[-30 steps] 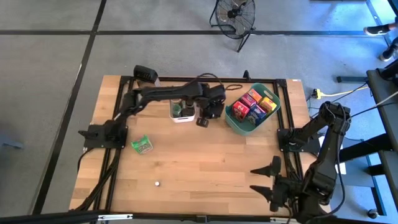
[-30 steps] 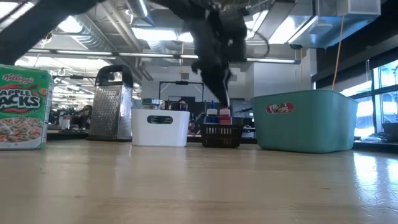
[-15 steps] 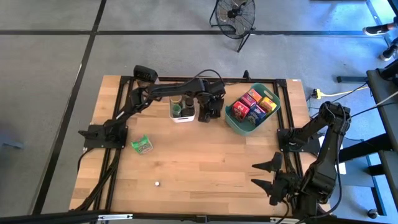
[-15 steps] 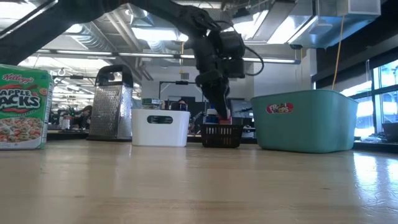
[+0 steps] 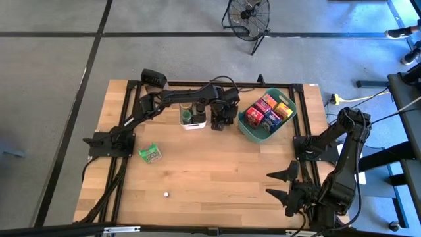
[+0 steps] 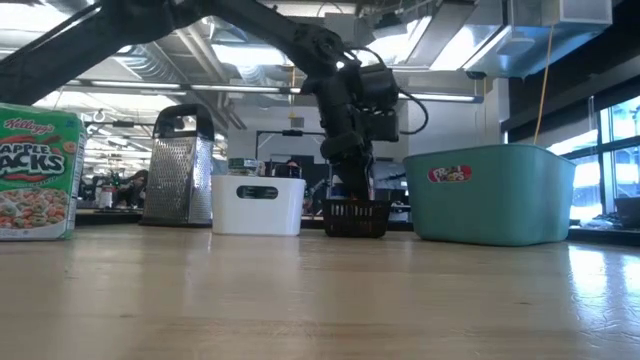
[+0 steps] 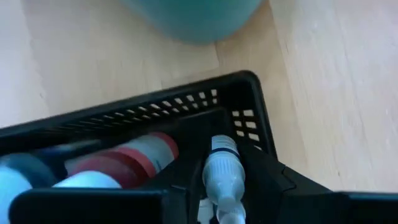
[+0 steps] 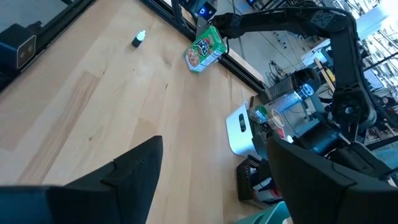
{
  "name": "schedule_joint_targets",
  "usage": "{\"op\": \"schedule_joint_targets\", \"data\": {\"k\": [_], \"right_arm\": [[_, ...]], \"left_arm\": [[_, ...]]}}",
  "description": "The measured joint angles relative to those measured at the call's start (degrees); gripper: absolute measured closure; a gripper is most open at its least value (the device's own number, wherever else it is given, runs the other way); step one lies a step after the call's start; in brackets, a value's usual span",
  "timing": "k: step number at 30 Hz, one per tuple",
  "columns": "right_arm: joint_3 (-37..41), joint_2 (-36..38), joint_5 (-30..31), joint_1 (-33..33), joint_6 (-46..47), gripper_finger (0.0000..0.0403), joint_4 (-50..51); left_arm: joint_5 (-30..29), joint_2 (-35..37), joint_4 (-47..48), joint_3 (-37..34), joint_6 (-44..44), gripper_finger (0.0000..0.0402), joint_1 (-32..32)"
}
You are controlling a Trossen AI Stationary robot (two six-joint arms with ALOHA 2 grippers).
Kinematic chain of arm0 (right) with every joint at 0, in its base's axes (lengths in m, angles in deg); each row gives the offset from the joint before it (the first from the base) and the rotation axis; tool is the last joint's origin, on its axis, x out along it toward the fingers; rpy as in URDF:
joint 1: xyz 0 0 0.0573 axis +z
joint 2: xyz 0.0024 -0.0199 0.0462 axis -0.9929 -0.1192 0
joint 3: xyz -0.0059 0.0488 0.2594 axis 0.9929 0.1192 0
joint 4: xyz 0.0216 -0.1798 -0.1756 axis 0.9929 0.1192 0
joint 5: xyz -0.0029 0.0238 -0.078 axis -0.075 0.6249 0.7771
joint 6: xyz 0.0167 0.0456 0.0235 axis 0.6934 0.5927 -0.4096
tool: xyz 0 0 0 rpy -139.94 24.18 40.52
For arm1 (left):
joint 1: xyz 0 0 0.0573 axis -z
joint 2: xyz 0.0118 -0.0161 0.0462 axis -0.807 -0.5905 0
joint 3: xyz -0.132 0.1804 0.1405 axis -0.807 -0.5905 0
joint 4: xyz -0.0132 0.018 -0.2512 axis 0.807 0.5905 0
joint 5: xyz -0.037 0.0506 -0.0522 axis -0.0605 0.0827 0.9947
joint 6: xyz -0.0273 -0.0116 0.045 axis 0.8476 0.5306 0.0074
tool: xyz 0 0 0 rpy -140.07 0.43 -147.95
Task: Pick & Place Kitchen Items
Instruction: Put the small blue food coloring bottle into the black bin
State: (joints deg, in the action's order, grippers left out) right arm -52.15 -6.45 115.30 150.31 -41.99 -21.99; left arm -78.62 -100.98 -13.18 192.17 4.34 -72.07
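On the table (image 5: 217, 164), the left pincer (image 7: 219, 214) is low inside the black tray (image 7: 239, 93) at twelve o'clock, narrowly set around a small white-capped bottle (image 7: 221, 171); to release well, I think it should open gently and rise straight. The right pincer (image 8: 211, 180) waits wide at five o'clock. Only the left wrist view shows this bottle; the high view shows a green packet (image 5: 150, 153) at nine o'clock.

Bright overhead ceiling lights, soft shadows; left wrist view blurred, perhaps too close.

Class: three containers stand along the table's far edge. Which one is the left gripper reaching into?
The black basket, the middle one: the left gripper is down inside it, between the white bin and the teal basket.
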Motion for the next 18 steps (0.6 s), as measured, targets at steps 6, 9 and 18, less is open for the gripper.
{"op": "schedule_joint_targets", "data": {"k": [6,9,18], "right_arm": [[0.00,-0.02,-0.39,0.00,0.13,0.0111,-0.01],[-0.01,-0.02,-0.42,0.00,0.14,0.0111,-0.02],[0.00,-0.02,-0.60,0.00,1.44,0.0111,0.23]], "left_arm": [[-0.05,-0.03,-1.16,0.00,1.25,0.0314,-0.24],[-0.04,-0.03,-1.17,0.00,1.53,0.0314,-0.26],[-0.01,-0.03,-1.58,0.00,4.94,0.0314,-0.30]]}}
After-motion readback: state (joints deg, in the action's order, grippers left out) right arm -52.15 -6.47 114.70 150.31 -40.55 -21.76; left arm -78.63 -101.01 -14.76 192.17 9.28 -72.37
